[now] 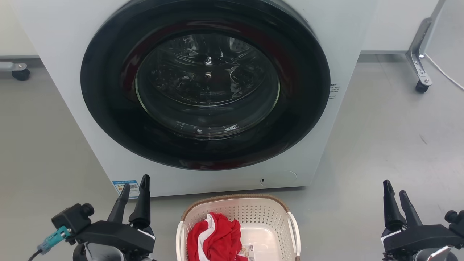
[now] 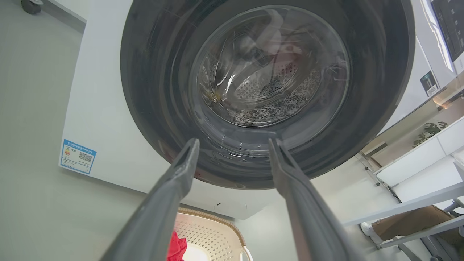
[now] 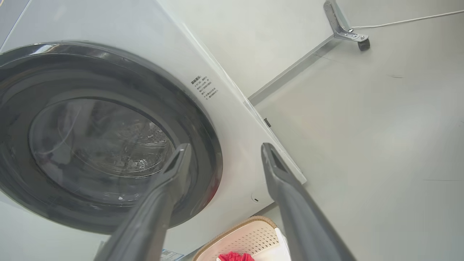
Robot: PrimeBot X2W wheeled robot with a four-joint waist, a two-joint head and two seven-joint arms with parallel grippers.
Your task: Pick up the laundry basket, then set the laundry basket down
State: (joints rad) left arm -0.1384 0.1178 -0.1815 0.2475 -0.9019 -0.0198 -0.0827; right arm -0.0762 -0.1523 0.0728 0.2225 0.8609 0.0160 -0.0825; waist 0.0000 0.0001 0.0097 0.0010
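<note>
The laundry basket (image 1: 261,214), cream-white and perforated with a brown woven-look rim and white side handles, sits on the floor at the bottom middle of the head view, just in front of the washing machine. A red and white garment (image 1: 214,237) lies in its left half. My left gripper (image 1: 136,183) hangs open to the basket's left, apart from it. My right gripper (image 1: 394,187) hangs open far to its right. The left wrist view catches the basket's rim (image 2: 214,217) between my open left gripper's (image 2: 233,143) fingers. The basket (image 3: 250,237) also peeks in at the bottom of the right wrist view, below my open right gripper (image 3: 224,148).
A white front-loading washing machine (image 1: 72,54) with a closed dark round door (image 1: 206,83) stands right behind the basket. A castor leg (image 1: 420,72) and a white cable (image 1: 446,76) lie at the far right, another castor (image 1: 20,74) at the far left. A person's leg (image 2: 402,221) shows under furniture.
</note>
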